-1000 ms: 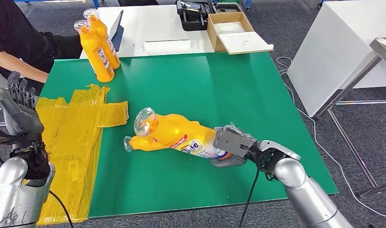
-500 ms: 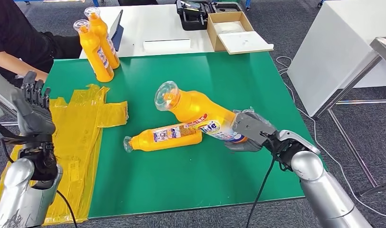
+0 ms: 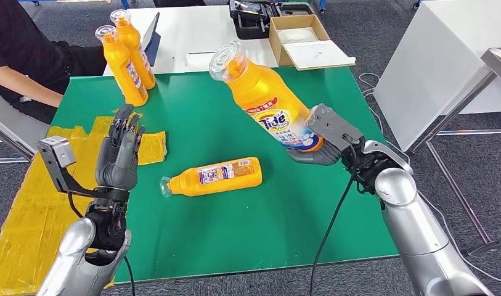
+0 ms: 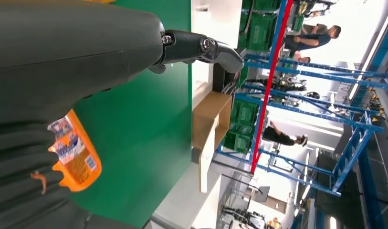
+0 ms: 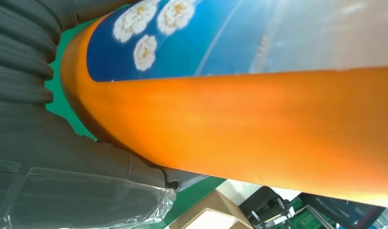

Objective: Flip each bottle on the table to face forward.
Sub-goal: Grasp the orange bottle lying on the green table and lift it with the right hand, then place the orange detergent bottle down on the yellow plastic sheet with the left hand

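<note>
Right hand [image 3: 318,143]: gripping large bottle [image 3: 266,102] by its base, frame centre (likely heavy, smooth-sided; waist grip safer).
Left hand [image 3: 118,157]: fingers spread, empty.

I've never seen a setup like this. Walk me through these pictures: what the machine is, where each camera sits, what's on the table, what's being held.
A humanoid robot with two silver arms. The wide picture comes from its head, looking down at a green table; the other two come from cameras at its wrists.

Its right hand holds a big orange bottle tilted in the air. The right wrist view shows that bottle up close. Its left hand hovers open.

A smaller orange bottle lies on its side; two more stand at the far corner. Yellow plastic sheet covers the left edge.
</note>
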You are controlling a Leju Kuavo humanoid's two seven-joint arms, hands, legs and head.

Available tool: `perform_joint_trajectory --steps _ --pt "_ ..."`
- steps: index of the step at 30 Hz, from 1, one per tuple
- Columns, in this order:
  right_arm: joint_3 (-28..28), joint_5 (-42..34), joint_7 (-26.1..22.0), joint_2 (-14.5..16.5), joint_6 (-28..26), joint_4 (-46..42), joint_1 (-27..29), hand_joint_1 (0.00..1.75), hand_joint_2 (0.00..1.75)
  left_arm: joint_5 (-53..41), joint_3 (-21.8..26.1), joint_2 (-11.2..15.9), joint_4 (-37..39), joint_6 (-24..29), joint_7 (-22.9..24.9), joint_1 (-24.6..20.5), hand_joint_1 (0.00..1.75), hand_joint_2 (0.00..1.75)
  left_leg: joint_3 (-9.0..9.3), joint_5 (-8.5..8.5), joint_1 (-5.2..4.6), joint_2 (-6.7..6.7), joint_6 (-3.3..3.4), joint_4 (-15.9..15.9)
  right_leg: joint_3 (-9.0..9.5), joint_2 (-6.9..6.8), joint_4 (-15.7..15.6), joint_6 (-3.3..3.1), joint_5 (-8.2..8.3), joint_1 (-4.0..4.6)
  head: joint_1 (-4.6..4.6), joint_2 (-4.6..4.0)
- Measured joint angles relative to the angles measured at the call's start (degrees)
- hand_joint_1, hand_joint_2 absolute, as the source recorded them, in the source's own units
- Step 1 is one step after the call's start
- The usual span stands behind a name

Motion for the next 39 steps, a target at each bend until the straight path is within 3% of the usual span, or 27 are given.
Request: perform_joint_trajectory --steps 19,30,39 --pt "2.9 -1.5 1.0 8.6 -1.6 10.4 -6.1 1.75 1.75 0.8 -3.8 -4.8 2.4 2.1 -0.7 -5.5 0.00 1.75 -0.03 0.02 0.02 -0.04 0.02 0.0 -0.02 -0.01 0.0 0.00 0.00 0.03 0.01 0.00" --pt "2.9 3.5 1.5 10.2 -3.5 13.9 -5.5 1.75 1.75 4.7 -8.1 -9.1 2.6 1.1 2.7 -10.0 0.00 1.75 -0.05 0.02 -0.02 -0.04 0.02 0.0 -0.04 -0.01 0.0 0.01 0.00 0.02 0.01 0.00" --pt "0.0 8.4 2.2 11.6 -3.4 14.0 -4.4 1.75 1.75 7.0 -9.6 -10.9 2.6 -0.4 5.4 -11.0 0.00 1.75 -0.05 0.02 0.00 -0.02 0.02 0.0 -0.05 0.00 0.0 0.01 0.00 0.03 -0.01 0.00"
